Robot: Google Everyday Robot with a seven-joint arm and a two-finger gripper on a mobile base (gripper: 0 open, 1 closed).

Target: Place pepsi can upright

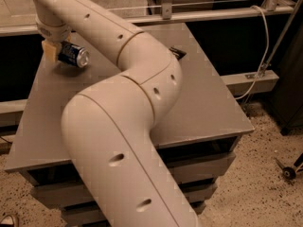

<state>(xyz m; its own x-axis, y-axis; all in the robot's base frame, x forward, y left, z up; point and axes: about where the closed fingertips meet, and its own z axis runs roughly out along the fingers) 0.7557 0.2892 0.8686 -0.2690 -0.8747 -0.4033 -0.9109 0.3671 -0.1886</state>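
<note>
The pepsi can is a small blue can with a silver end, lying on its side with that end pointing right, at the far left of the grey table. My gripper hangs from the wrist at the top left and is shut on the can's left part. One yellowish finger shows beside the can; the other is hidden. The can looks held slightly above the tabletop.
My large cream arm sweeps across the table's middle and hides much of it. A dark snack-bar wrapper peeks out behind the arm's elbow. A metal rail runs behind the table, and a white cable hangs at the right.
</note>
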